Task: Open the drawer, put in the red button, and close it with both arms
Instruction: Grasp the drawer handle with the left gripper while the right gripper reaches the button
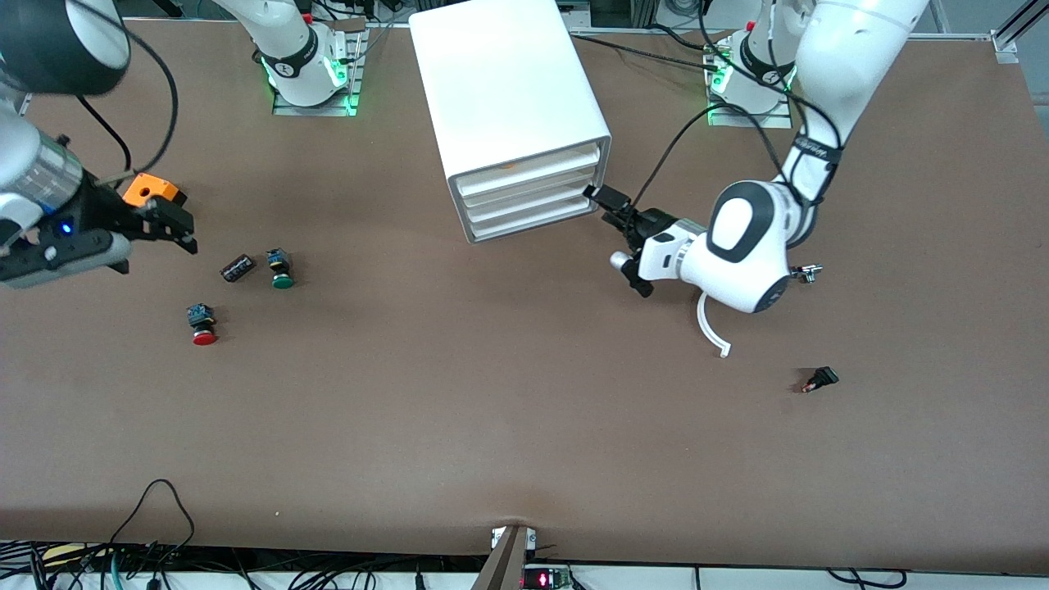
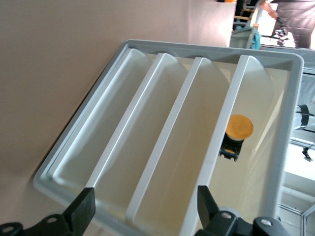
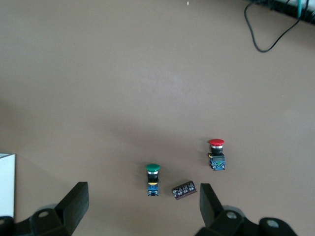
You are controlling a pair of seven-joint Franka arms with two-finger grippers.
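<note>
- Left wrist view shows the left gripper (image 2: 140, 209) with its fingers (image 2: 83, 209) spread wide and holding nothing, right up against the front of the cabinet (image 2: 206, 49), where four white drawer fronts run side by side.
- A yellow-capped button (image 2: 236, 135) lies inside one end drawer, seen through its translucent front.
- From the front view, the left gripper (image 1: 610, 205) sits at the corner of the cabinet's (image 1: 508, 90) drawer stack toward the left arm's end of the table, level with the drawer (image 1: 529, 198), which looks shut, flush with the others.
- The right gripper (image 1: 176, 225) hangs over the table at the right arm's end, fingers (image 3: 74, 201) wide apart and empty.
- The red button (image 1: 202, 324) lies on the table, nearer the front camera than the right gripper, well apart from the cabinet.
- A green button (image 1: 280, 269) and a small dark cylinder (image 1: 236, 268) lie just beside each other, near the red button and farther from the camera.
- A white curved strip (image 1: 711, 328) and a small black part (image 1: 821, 379) lie toward the left arm's end.
</note>
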